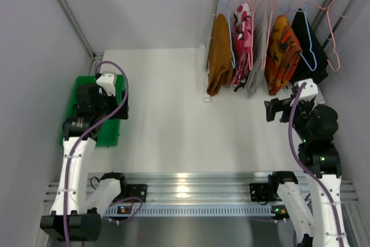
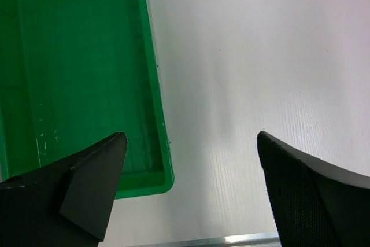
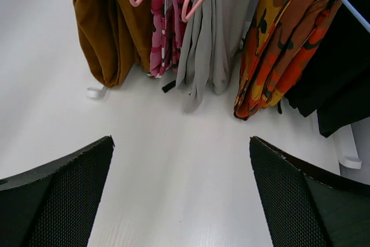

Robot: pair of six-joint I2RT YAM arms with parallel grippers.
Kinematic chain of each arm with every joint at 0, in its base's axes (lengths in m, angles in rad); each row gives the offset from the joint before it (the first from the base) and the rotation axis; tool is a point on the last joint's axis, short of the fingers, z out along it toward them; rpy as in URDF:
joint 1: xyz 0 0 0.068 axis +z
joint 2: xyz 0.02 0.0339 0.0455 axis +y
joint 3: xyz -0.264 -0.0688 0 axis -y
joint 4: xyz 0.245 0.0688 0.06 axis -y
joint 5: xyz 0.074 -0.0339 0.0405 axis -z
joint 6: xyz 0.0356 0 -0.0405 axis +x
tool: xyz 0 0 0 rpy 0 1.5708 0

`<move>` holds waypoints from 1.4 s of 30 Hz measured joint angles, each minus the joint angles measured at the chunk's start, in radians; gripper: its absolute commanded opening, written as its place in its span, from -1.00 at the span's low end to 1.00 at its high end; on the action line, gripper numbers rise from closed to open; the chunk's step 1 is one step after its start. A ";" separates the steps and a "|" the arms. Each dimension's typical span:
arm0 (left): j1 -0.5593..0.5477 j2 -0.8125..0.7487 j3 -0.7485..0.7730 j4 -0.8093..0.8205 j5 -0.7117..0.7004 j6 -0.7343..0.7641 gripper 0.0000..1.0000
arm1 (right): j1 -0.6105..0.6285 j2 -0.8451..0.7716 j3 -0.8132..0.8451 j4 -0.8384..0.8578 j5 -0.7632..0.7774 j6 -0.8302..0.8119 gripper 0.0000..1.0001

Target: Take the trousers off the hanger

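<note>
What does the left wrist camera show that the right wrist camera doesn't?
Only the left wrist view shows the green bin, empty, and the open left tool. Only the right wrist view shows the hanging clothes: rust-brown trousers, floral trousers, grey trousers, an orange-patterned garment and a black garment, ahead of the open right tool. Both show the white table.

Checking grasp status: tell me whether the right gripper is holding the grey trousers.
No, the right gripper is open and empty; the grey trousers hang untouched ahead of it.
</note>
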 measured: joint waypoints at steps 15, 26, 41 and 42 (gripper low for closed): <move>0.000 0.100 0.000 0.010 -0.114 -0.056 0.98 | -0.001 0.423 0.676 -0.273 -0.188 -0.033 0.99; 0.000 0.164 -0.005 0.035 -0.133 -0.121 0.98 | 0.013 0.861 1.065 -0.241 -0.518 0.240 0.91; 0.000 0.075 -0.032 0.067 -0.074 -0.169 0.98 | 0.159 1.280 1.304 -0.036 -0.498 0.439 0.58; 0.000 0.071 -0.033 0.067 -0.079 -0.169 0.98 | 0.170 1.299 1.311 -0.032 -0.477 0.438 0.58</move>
